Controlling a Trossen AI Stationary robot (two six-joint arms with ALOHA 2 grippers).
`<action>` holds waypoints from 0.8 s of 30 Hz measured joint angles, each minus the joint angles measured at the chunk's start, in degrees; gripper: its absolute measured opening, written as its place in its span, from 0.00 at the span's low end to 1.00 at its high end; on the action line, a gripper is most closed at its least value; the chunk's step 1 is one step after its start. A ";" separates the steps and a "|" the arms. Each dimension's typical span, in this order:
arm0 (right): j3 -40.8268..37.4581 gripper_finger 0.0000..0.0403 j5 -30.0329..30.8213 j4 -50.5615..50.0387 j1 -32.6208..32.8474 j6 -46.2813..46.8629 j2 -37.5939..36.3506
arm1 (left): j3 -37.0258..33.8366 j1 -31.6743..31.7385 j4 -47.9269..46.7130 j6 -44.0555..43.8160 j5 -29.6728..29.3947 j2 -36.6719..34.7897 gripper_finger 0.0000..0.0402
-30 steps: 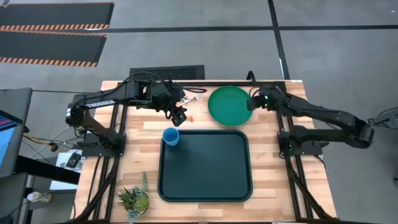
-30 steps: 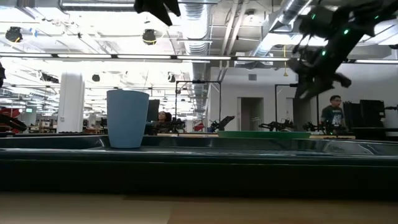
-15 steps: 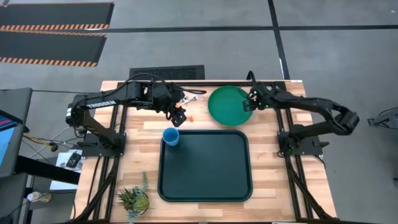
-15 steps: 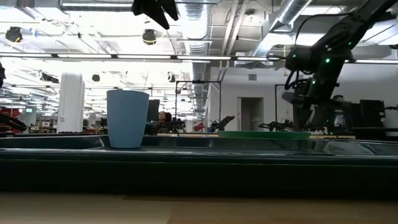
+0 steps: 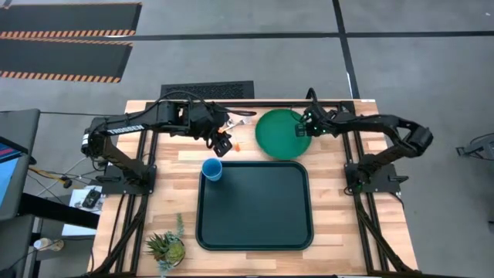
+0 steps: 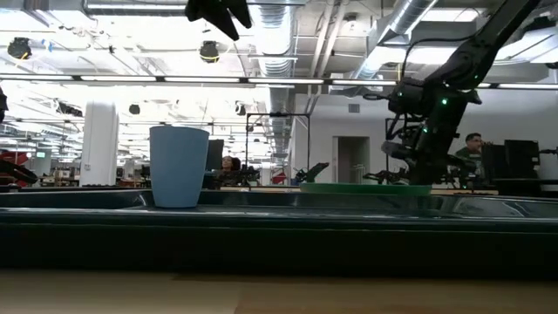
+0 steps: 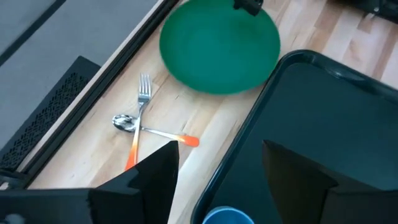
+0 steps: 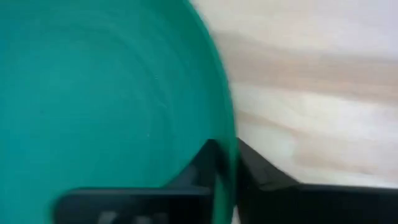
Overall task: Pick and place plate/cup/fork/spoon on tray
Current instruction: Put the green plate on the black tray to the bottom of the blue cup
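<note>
The green plate (image 5: 281,133) lies at the table's far side, just beyond the dark-green tray (image 5: 255,232). My right gripper (image 5: 303,130) is shut on its right rim. The light-blue cup (image 5: 212,169) stands at the tray's far left corner. The fork (image 7: 138,118) and the spoon (image 7: 149,129) lie crossed on the wood, left of the plate. My left gripper (image 5: 222,142) hovers open above the table between cutlery and cup, touching nothing. My right gripper pinches the plate's raised rim (image 8: 225,146) on its right side, one finger over the plate's inside and one outside the rim. The fingers come from the table's right, slanting down. The plate stays about level, low at the table (image 6: 366,186); whether it is lifted clear I cannot tell.
A potted plant (image 5: 164,249) stands at the table's near left corner. A black grille (image 5: 207,90) lies at the far edge. The tray's floor (image 5: 258,193) is bare apart from the cup. A person (image 6: 471,144) shows in the room behind.
My right gripper has gone down and toward the table's left, onto the plate's right rim, and has taken hold of it. The plate has slid a little toward the left edge.
</note>
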 joint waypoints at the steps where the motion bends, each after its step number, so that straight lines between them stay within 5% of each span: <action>1: -0.04 0.04 0.01 0.24 0.05 0.03 -0.48 | -0.18 0.00 0.58 -0.01 0.01 0.00 0.50; 7: -0.38 0.02 0.85 0.01 0.05 -0.39 -6.18 | -7.61 0.51 9.43 0.81 0.56 -0.45 0.38; 14: -0.47 0.01 2.12 -1.13 -0.71 -1.14 -15.73 | -22.48 4.89 33.82 -0.24 11.88 -0.45 0.32; 18: -0.47 0.01 1.62 -2.14 0.22 -0.94 -22.33 | -28.12 7.69 45.25 -1.53 21.41 -0.44 0.40; 24: -0.41 0.01 1.52 -3.13 2.95 0.00 -31.61 | -30.12 8.39 50.55 0.87 19.26 -0.15 0.61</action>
